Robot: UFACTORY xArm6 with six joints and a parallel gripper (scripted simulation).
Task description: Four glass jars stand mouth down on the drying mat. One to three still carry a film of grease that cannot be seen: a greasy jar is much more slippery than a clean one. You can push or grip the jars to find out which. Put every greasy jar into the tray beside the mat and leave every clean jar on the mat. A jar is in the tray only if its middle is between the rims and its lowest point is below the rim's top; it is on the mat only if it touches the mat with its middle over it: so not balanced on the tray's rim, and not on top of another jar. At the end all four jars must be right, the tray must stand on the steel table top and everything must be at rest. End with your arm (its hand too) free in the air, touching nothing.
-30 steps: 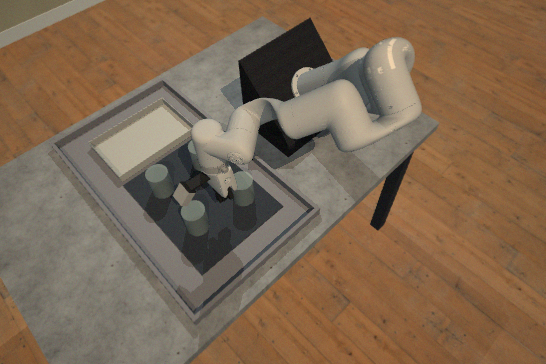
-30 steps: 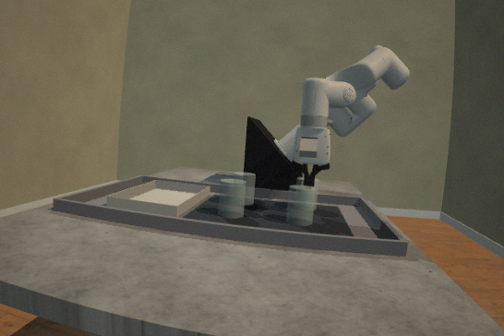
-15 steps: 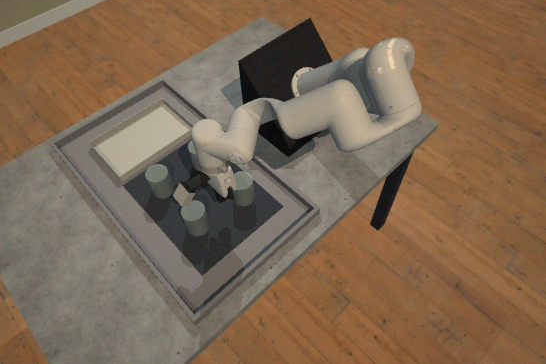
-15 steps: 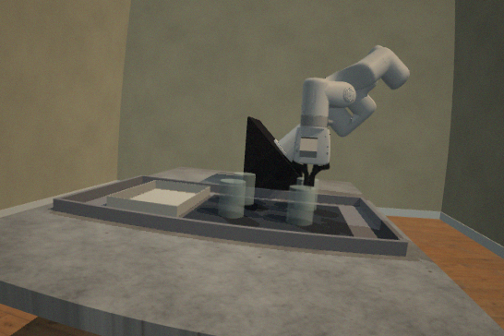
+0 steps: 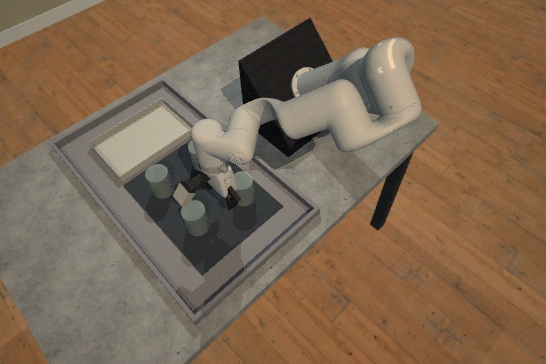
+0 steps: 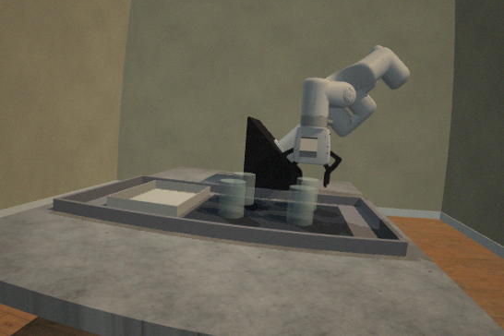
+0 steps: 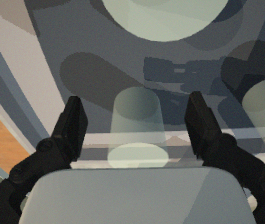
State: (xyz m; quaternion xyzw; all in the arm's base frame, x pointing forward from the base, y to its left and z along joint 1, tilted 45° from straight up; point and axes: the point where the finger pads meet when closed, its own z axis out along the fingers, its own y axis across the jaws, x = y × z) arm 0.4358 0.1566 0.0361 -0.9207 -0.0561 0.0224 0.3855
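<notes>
Hovering fingers (image 5: 233,197) (image 6: 327,177), wide room between.

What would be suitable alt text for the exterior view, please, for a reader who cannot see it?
A white robot arm holds its open gripper above four glass jars standing on a dark mat. Left of the mat is a pale, empty tray; a low grey rim surrounds both.

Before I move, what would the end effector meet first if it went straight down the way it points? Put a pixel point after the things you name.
Probably the jar framed by the open fingers of the end effector (image 5: 212,195) (image 6: 314,180) (image 7: 136,100): the jar (image 5: 246,188) (image 6: 310,188) (image 7: 138,131). Depth is unclear, so it might pass around it.
</notes>
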